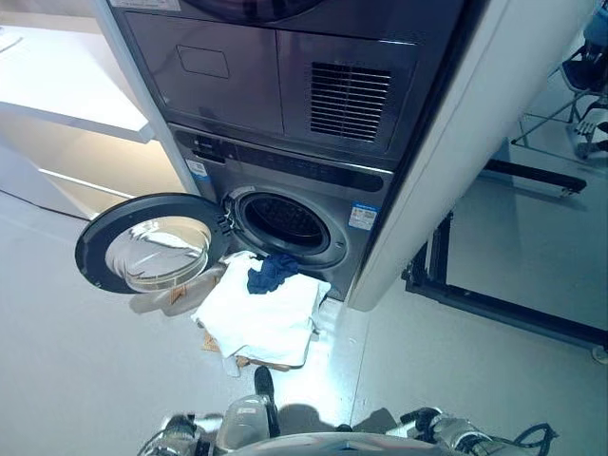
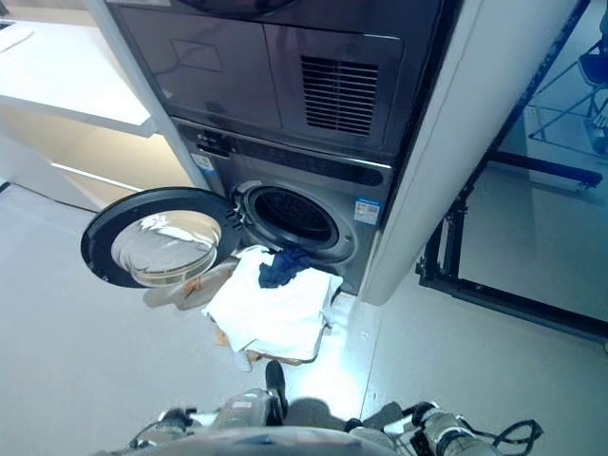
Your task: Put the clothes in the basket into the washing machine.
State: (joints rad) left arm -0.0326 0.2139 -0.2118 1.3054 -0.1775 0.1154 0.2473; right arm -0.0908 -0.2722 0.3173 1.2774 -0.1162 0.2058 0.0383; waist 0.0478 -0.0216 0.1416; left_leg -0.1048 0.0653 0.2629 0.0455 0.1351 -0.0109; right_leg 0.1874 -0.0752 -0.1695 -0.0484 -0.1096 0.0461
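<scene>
Nearest me, at the bottom edge, only my silver-grey arms show; neither hand is in view, so I cannot tell how their fingers stand. Ahead on the pale floor (image 1: 85, 380) sits a basket, almost wholly buried under a heaped white cloth (image 1: 261, 318) with a dark blue garment (image 1: 273, 273) on top. Just behind stands the grey front-loading washing machine (image 1: 366, 185), its round glass door (image 1: 152, 245) swung open leftward, the drum opening (image 1: 285, 221) dark
</scene>
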